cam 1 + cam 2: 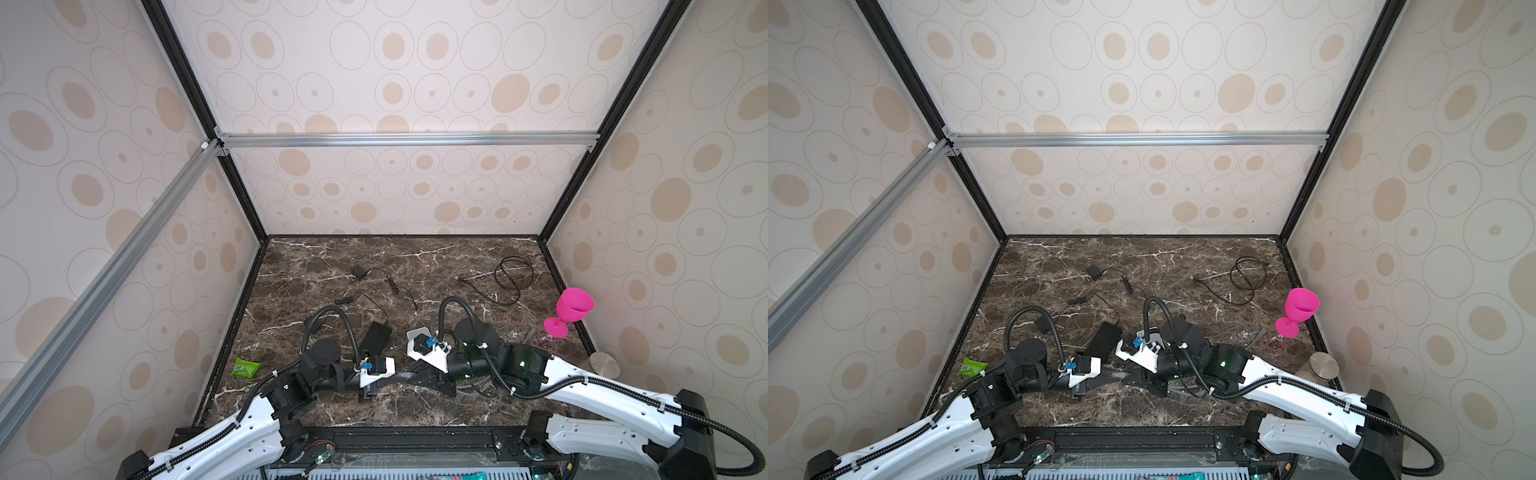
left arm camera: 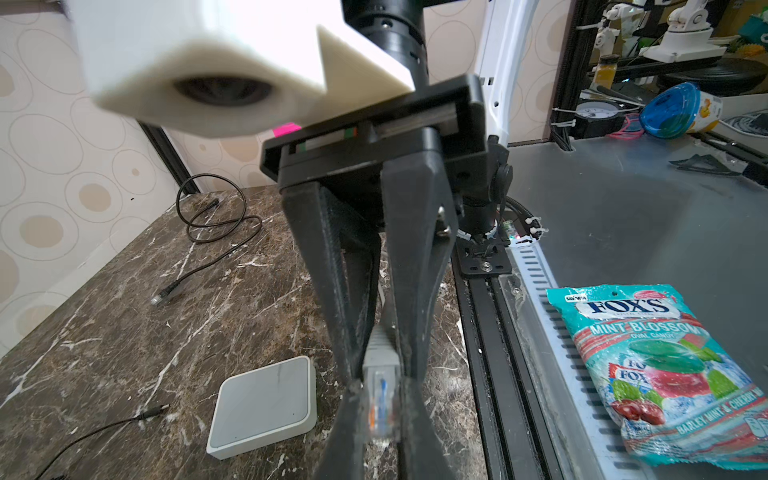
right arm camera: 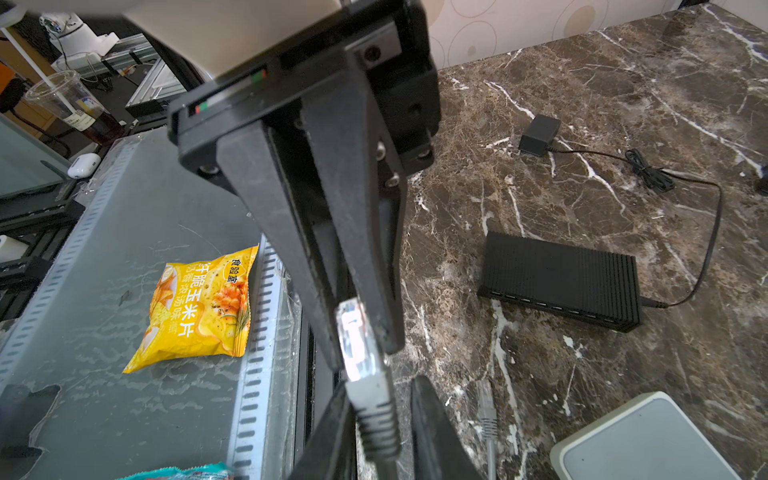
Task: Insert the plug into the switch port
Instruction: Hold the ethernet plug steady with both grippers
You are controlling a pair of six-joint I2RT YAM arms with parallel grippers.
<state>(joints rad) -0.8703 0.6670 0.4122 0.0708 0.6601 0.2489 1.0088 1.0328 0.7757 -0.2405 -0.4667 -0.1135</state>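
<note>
Being pinched at its clear tip by the closed left gripper (image 3: 365, 345) over the table's (image 1: 332, 266) near middle, the plug (image 2: 381, 392) is being flanked at its boot by the narrowed right gripper (image 2: 380, 359), contact there being hard to make out, the black switch (image 3: 557, 278) lying just left and farther.

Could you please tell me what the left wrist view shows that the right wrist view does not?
Only the left wrist view shows the coiled black cable and a blue container in the background. Only the right wrist view shows the black switch with its row of ports, the power adapter and the yellow snack bag. Both show the plug pinched in the left gripper, the white box and the marble table.
</note>
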